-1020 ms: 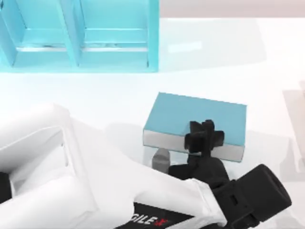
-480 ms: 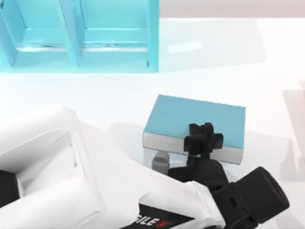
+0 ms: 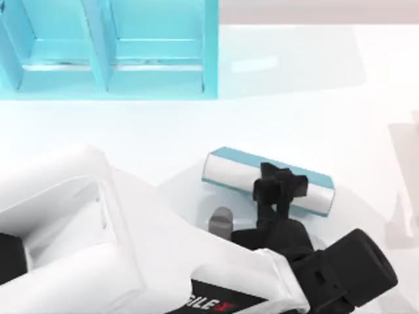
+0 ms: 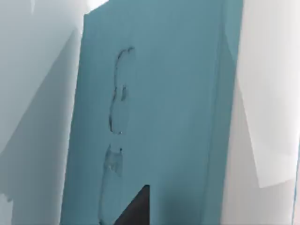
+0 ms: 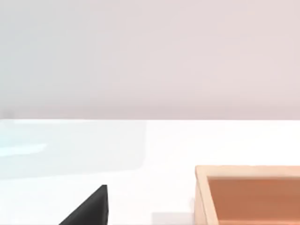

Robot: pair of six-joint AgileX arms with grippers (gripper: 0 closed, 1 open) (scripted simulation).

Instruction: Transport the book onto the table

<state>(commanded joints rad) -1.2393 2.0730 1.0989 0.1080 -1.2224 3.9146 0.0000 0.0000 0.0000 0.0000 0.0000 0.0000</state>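
The book (image 3: 230, 175) is tilted on its side above the table (image 3: 314, 98), right of centre. In the top view its white-grey page edges face up, with a thin teal strip of cover along the far side. My left gripper (image 3: 279, 186) is shut on the book, its black fingers clamped over the near long edge. I cannot tell whether the book touches the table. The book's teal cover (image 4: 154, 108) lies close up in the left wrist view, with one black fingertip (image 4: 136, 211) against it.
A teal shelf unit (image 3: 105, 46) with dividers stands at the back left. My left arm's white body covers the front left of the table. The right wrist view has a black part of my right gripper (image 5: 89, 208) and a wooden box (image 5: 248, 194).
The book has turned in my left gripper from cover-up to nearly edge-on, so the page edges now face up. The gripper has barely shifted.
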